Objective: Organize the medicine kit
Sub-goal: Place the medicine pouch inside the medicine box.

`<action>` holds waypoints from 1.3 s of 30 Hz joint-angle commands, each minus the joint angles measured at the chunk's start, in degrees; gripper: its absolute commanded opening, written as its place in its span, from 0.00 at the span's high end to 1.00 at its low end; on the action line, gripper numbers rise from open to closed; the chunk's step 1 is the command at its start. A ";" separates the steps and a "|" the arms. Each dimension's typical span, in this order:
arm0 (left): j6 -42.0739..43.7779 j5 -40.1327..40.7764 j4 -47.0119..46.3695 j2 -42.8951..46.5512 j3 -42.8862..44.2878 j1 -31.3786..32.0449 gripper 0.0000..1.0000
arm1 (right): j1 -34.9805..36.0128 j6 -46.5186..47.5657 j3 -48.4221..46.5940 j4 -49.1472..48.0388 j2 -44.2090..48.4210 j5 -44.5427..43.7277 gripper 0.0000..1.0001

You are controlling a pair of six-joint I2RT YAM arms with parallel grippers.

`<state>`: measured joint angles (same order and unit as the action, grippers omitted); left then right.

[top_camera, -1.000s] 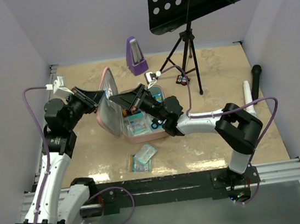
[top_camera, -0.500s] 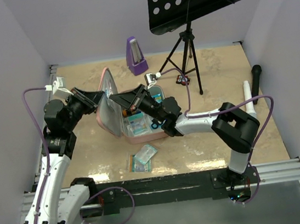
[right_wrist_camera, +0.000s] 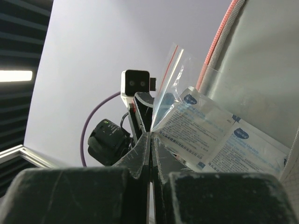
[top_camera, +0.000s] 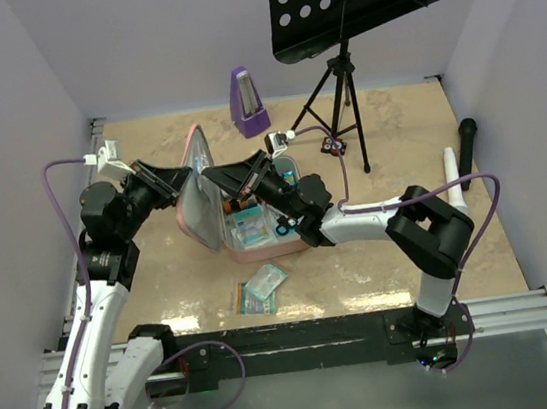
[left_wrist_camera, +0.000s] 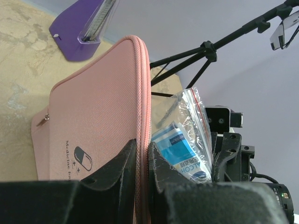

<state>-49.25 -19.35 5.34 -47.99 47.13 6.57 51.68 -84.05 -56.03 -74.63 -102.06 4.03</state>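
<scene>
The medicine kit (top_camera: 219,234), a pink soft zip case, lies open on the table with its lid (left_wrist_camera: 93,116) standing upright. My left gripper (left_wrist_camera: 141,144) is shut on the lid's piped edge, one finger on the pink outside and one on the inside; in the top view the left gripper (top_camera: 181,179) is at the lid's left side. My right gripper (right_wrist_camera: 151,135) is shut on the edge of a clear zip bag (right_wrist_camera: 205,130) of blue-and-white alcohol pads, held against the lid's grey lining (right_wrist_camera: 261,70). That bag (left_wrist_camera: 187,140) shows just behind the lid. Packets fill the case base.
A purple metronome (top_camera: 248,102) stands behind the case. A black music stand on a tripod (top_camera: 343,84) rises at the back right. Loose packets (top_camera: 260,288) lie in front of the case. A black microphone (top_camera: 467,144) and a white tube (top_camera: 453,176) lie at the right.
My right gripper has edged slightly back and right with the bag. The left gripper and lid have stayed where they were.
</scene>
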 commanded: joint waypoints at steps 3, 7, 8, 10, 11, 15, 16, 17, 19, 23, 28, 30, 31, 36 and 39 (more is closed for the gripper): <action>0.12 -2.71 -3.94 1.49 -0.29 0.38 1.00 | 0.00 -3.58 -3.12 -13.00 -0.77 -1.04 1.00; -0.23 -2.97 -4.38 1.67 -0.90 0.38 1.00 | 0.09 -3.93 -4.08 -13.00 -0.86 -2.01 1.00; -0.49 -2.88 -4.46 1.76 -1.08 0.38 1.00 | 0.00 -4.01 -4.35 -13.00 -0.86 -2.45 1.00; -0.67 -3.06 -4.38 2.02 -1.60 0.38 1.00 | 0.00 -4.54 -4.44 -13.26 -0.95 -3.41 1.00; -0.75 -2.97 -4.38 2.19 -1.69 0.38 1.00 | 0.00 -4.80 -4.53 -14.22 -1.03 -3.68 1.00; -1.28 -2.88 -6.66 2.55 -2.05 0.38 1.00 | 0.09 -3.85 -5.76 -12.04 -0.77 -3.77 1.00; -1.37 -2.88 -6.92 2.81 -1.96 0.38 1.00 | 0.26 -3.40 -5.58 -11.77 -0.68 -3.86 1.00; -1.63 -2.79 -7.19 2.90 -1.96 0.38 1.00 | 0.26 -3.31 -5.06 -11.68 -0.68 -3.94 1.00; -2.33 -2.79 -7.98 3.42 -1.87 0.38 1.00 | 0.26 -3.49 -4.18 -12.11 -1.21 -3.86 1.00; -1.99 -2.44 -7.63 3.69 -0.56 0.38 1.00 | 0.35 -3.58 -3.47 -12.12 -2.26 -3.94 1.00; -0.32 -3.06 -6.05 3.16 0.94 0.38 1.00 | 0.18 -2.52 -5.14 -7.03 -2.44 -0.79 1.00; -0.05 -3.32 -5.79 3.43 1.12 0.38 1.00 | 0.17 -1.47 -6.02 -3.96 -2.09 0.71 1.00; -0.05 -3.23 -5.70 3.51 1.20 0.38 1.00 | 0.09 -0.51 -6.28 -2.29 -1.74 1.24 1.00; -0.05 -2.62 -5.69 3.78 2.08 0.38 1.00 | -0.09 3.62 -7.42 5.97 0.02 3.61 1.00; -0.40 -2.71 -6.22 3.87 2.26 0.38 1.00 | -0.18 6.00 -7.95 11.59 0.72 4.49 1.00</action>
<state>-49.67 -19.97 4.43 -45.74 45.43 6.57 51.70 -82.89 -61.19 -69.54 -104.68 5.76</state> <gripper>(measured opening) 0.179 0.007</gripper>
